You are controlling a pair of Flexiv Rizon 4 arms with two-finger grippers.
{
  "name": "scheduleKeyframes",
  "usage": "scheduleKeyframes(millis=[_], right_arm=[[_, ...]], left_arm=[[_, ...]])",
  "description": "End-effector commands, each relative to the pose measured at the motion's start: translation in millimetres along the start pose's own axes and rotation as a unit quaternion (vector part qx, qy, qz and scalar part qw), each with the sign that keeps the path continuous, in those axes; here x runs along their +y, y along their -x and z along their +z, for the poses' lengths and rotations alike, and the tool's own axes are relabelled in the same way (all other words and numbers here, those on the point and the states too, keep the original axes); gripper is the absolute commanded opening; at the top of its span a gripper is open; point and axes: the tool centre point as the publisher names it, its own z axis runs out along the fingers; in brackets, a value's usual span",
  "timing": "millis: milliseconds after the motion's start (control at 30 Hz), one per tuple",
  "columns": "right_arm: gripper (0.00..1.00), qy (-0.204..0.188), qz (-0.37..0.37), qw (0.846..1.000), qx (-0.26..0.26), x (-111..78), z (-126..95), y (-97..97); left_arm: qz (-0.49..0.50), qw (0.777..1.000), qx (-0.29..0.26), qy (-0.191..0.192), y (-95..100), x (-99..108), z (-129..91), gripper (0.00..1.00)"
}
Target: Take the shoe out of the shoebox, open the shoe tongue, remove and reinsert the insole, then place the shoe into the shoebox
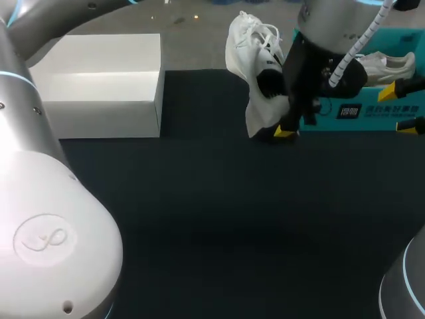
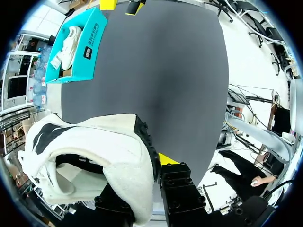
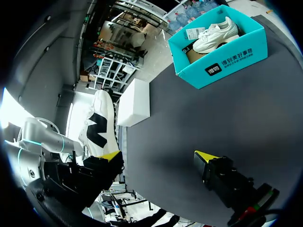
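Note:
A white shoe with black patches (image 1: pixel 255 60) hangs above the far side of the black table. My left gripper (image 1: pixel 282 129) is shut on it. In the left wrist view the shoe (image 2: pixel 94 156) fills the space between the fingers, and only one yellow fingertip (image 2: pixel 168 158) shows beside the sole. The teal shoebox (image 1: pixel 372 111) stands at the far right with a second white shoe (image 1: pixel 388 66) inside. My right gripper (image 1: pixel 405 106) is open in front of the box and holds nothing. In the right wrist view it (image 3: pixel 158 156) faces the shoebox (image 3: pixel 222 61) and the held shoe (image 3: pixel 102 123).
A white rectangular box (image 1: pixel 99 86) stands at the far left of the table, also seen beyond the right gripper as the white box (image 3: pixel 135 101). The black table mat (image 1: pixel 219 219) covers the near and middle area. My left arm's large body (image 1: pixel 53 226) fills the near left corner.

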Motion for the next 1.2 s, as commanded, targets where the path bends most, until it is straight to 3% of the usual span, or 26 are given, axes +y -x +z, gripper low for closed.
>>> scheduleKeyframes(millis=[33, 433, 633, 900, 1200], right_arm=[[1.0, 0.0, 0.001, 1.0, -0.001, -0.4, 0, -0.2], [1.0, 0.0, 0.001, 1.0, -0.001, -0.4, 0, -0.2], [1.0, 0.0, 0.001, 1.0, -0.001, -0.4, 0, -0.2], [1.0, 0.0, 0.001, 1.0, -0.001, -0.4, 0, -0.2], [1.0, 0.0, 0.001, 1.0, -0.001, -0.4, 0, -0.2]], left_arm=[[-0.009, 0.999, 0.023, -0.031, 20.0, 34, 16, 0.0], [-0.056, 0.997, 0.015, -0.049, 60.8, 133, 47, 0.0], [-0.057, 0.995, 0.031, -0.08, 73.7, 184, 62, 0.0], [-0.062, 0.993, 0.037, -0.094, 86.3, 236, 77, 0.0], [-0.076, 0.993, 0.043, -0.079, 125.6, 282, 97, 0.0]])
